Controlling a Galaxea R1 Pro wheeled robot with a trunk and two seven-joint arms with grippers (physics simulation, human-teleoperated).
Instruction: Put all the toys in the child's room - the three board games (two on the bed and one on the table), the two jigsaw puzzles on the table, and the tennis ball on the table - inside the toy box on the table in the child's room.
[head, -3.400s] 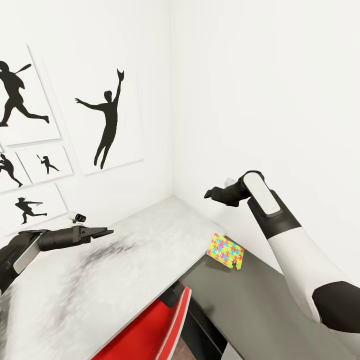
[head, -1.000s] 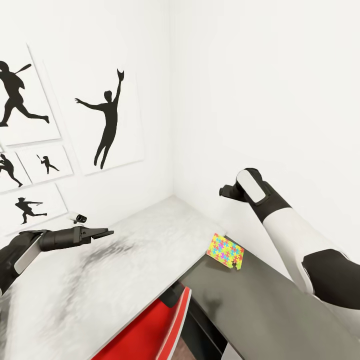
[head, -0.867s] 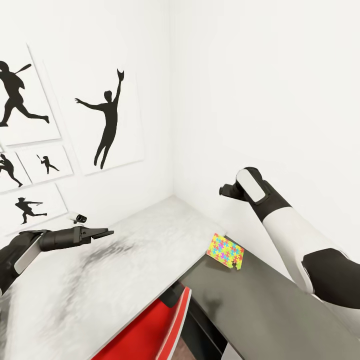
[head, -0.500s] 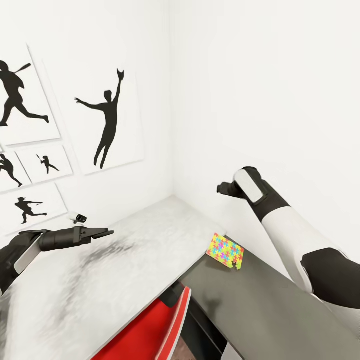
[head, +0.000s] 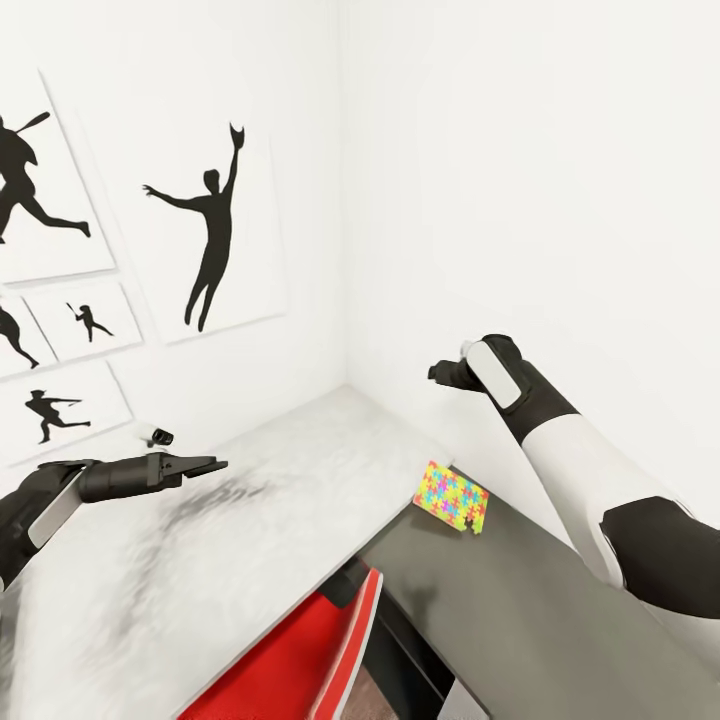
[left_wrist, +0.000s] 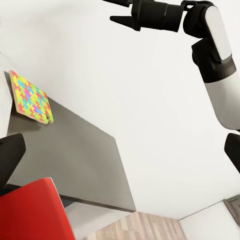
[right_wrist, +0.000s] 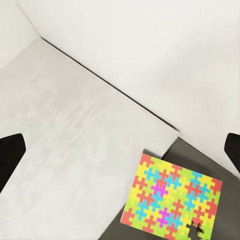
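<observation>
One jigsaw puzzle (head: 451, 497) lies tilted over the dark cabinet top (head: 520, 600), one corner over the pale worktop (head: 250, 520). Right hand (head: 440, 372) hovers above it, open and empty, seemingly positioned for descent. Left hand (head: 205, 465) idles empty and open.

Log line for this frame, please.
right gripper: open, raised over multicoloured flat jigsaw puzzle | puzzle: tilted over dark grey cabinet top, one corner over pale table | left gripper: empty, above table

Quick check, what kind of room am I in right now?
Likely a child's bedroom or playroom corner: black sports-silhouette prints on the white wall, a bright jigsaw puzzle lying where the pale table meets the grey cabinet, a red chair.
</observation>
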